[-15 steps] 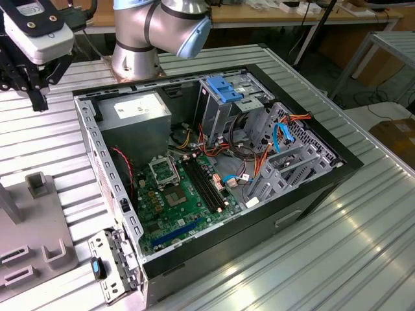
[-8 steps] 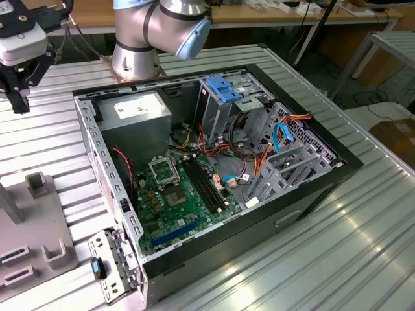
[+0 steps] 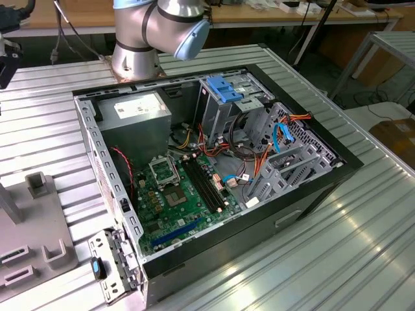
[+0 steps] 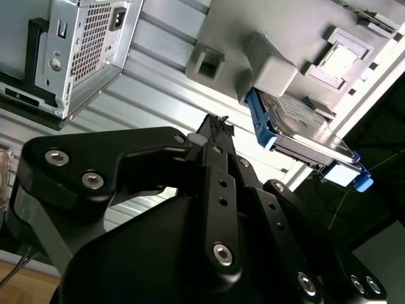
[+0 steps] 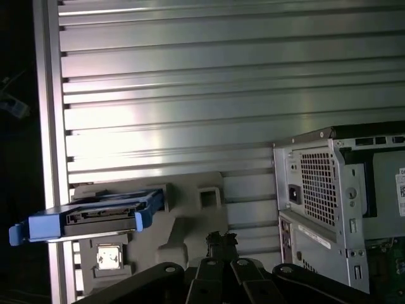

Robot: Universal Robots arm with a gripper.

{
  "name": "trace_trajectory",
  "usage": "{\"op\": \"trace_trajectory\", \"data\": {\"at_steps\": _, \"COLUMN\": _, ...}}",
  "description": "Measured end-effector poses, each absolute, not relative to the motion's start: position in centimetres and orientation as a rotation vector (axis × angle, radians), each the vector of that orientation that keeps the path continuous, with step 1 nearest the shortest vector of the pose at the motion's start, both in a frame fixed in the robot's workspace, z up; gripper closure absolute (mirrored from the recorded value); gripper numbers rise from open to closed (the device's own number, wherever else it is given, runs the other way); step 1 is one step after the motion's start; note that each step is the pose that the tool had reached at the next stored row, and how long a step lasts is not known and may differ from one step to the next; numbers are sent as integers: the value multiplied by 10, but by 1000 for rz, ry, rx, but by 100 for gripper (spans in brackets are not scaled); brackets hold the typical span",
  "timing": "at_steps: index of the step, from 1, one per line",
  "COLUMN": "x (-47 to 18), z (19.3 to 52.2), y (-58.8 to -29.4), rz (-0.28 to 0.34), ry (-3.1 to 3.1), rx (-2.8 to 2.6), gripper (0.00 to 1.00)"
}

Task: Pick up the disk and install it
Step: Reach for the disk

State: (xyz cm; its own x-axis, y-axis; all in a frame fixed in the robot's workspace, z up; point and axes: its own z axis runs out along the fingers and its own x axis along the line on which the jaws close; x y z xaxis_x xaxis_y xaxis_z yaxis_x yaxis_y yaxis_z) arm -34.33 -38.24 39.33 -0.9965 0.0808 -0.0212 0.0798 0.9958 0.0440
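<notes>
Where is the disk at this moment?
In both wrist views the disk rests on the grey holder on the ribbed table, apart from the end effector, near the computer case.

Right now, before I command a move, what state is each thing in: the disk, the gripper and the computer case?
disk: resting on the grey holder, not gripped, outside the case.
gripper: shut, holding nothing, apart from the disk.
computer case: lying on its side, side panel off, inside exposed.
</notes>
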Motion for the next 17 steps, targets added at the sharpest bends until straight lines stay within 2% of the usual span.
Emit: {"op": "trace_trajectory", "data": {"at_steps": 17, "x": -421, "z": 393, "y": -377, "rz": 67, "ry": 3117, "rx": 125, "gripper": 89}}
